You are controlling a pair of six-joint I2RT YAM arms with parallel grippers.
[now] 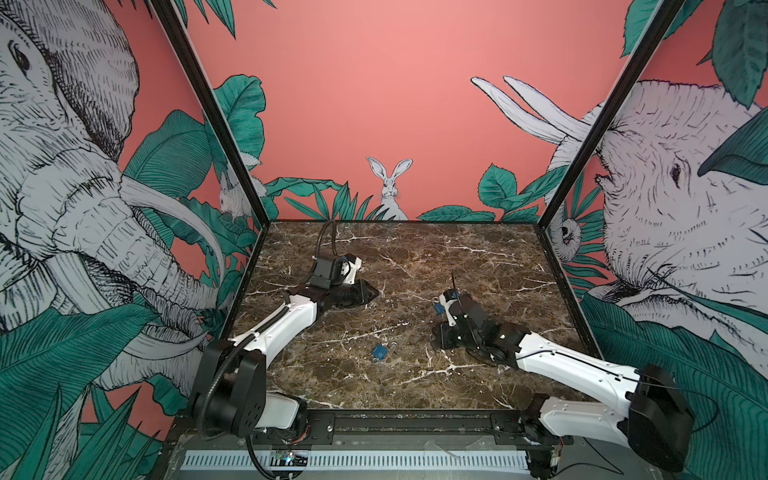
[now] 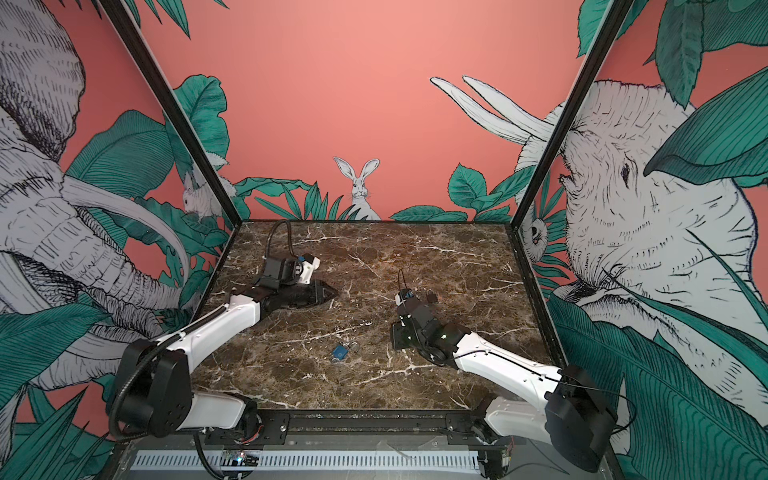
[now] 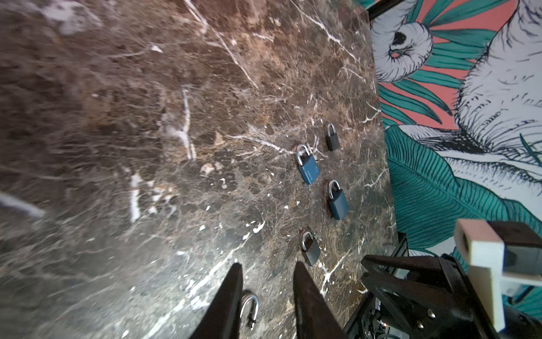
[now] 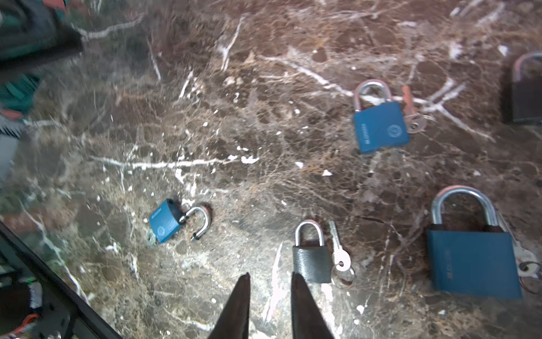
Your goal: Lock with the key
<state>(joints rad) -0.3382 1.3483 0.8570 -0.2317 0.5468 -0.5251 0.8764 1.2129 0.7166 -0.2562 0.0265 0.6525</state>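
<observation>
Blue open padlock (image 4: 164, 222): small, hard, probably slick, so pinch its flat body. Your left gripper (image 3: 267, 264) and right gripper (image 4: 270, 273) gape, empty.

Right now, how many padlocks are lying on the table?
5. An open blue padlock lies alone mid-table; a grey padlock sits by the right gripper; beyond it a bright blue padlock, a darker blue padlock and a black padlock. More may be hidden.

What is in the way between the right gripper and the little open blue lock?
Nothing visible. In the right wrist view only bare marble table lies between the right gripper and the open blue lock. The grey padlock and its key lie on the gripper's other side.
</observation>
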